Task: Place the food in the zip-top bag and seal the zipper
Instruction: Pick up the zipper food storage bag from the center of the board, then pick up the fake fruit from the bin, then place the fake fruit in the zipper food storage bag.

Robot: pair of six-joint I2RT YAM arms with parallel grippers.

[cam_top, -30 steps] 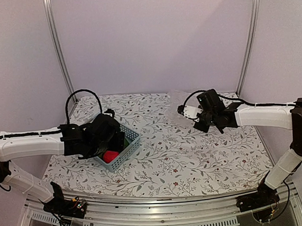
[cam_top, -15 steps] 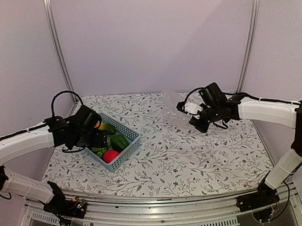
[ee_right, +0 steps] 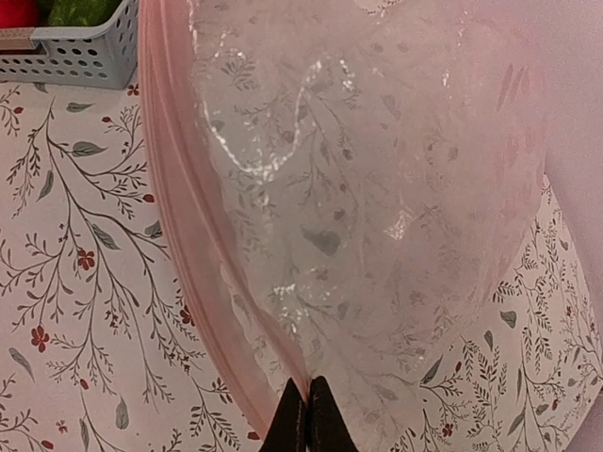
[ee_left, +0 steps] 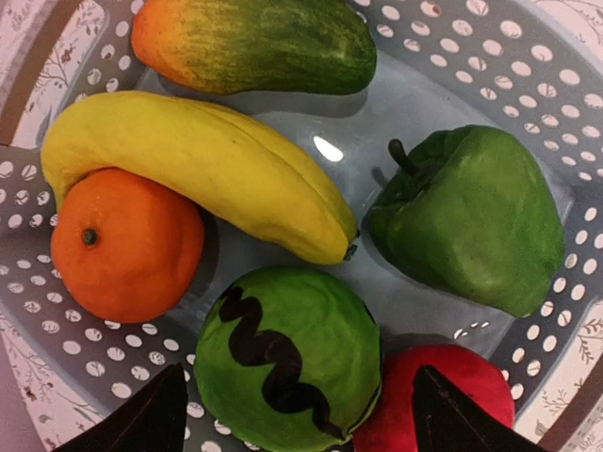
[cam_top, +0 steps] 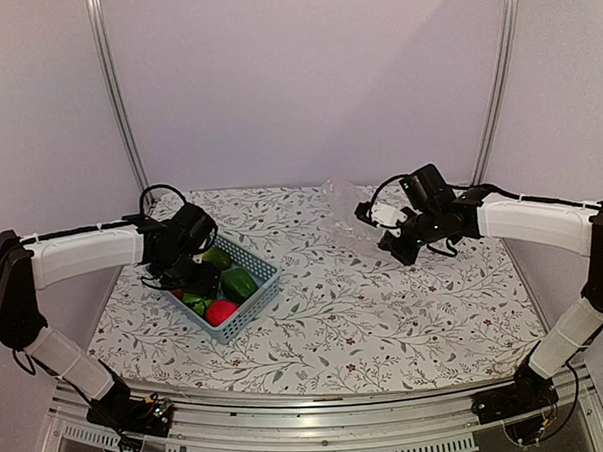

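The food lies in the light blue basket (ee_left: 528, 75): an orange (ee_left: 122, 245), a banana (ee_left: 207, 169), an orange-green mango (ee_left: 254, 42), a dark green pepper (ee_left: 471, 221), a green ball with a black zigzag (ee_left: 287, 363) and a red ball (ee_left: 443, 405). My left gripper (ee_left: 294, 419) is open just above the green ball and grips nothing. In the top view it (cam_top: 190, 259) hangs over the basket's far left part. My right gripper (ee_right: 308, 419) is shut on the clear zip-top bag (ee_right: 377, 188) beside its pinkish zipper (ee_right: 179, 217). The bag is held up off the table (cam_top: 343, 206).
The basket (cam_top: 262, 288) stands at the left of the flower-patterned table (cam_top: 385, 312); its corner shows in the right wrist view (ee_right: 75, 56). Metal posts (cam_top: 116, 94) rise at both back corners. Pale walls close in the back and sides.
My left gripper has come down from over the basket's middle towards its far left side, uncovering the food. My right gripper has lifted the bag slightly, then held still.
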